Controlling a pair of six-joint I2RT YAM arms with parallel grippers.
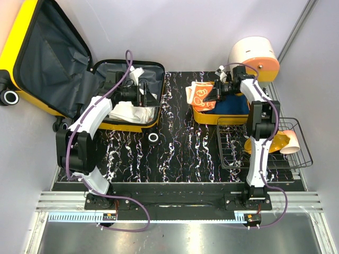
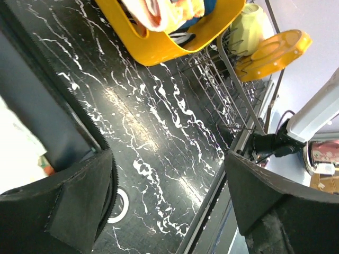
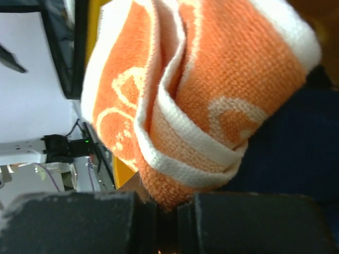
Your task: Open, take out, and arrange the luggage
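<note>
The yellow luggage point(image 1: 15, 45) lies open at the far left, its lid propped up and showing grey lining. Its base point(image 1: 127, 127) holds white clothes point(image 1: 130, 112). My left gripper point(image 1: 144, 95) is open and empty over the base's right side; in the left wrist view point(image 2: 169, 196) its jaws stand wide apart above the black table, with the luggage rim point(image 2: 47, 121) at the left. My right gripper point(image 1: 214, 95) is shut on an orange and white towel point(image 1: 200, 95) above the yellow basket point(image 1: 222, 118). The right wrist view point(image 3: 167, 217) shows the towel point(image 3: 201, 95) pinched at its lower fold.
A dark blue cloth point(image 1: 233, 105) lies in the basket. A wire rack point(image 1: 265, 153) at the right holds an orange plate point(image 1: 276, 144) and a cup point(image 1: 292, 142). A round white and orange appliance point(image 1: 254, 55) stands at the back right. A luggage wheel point(image 1: 153, 137) rests on the marbled table.
</note>
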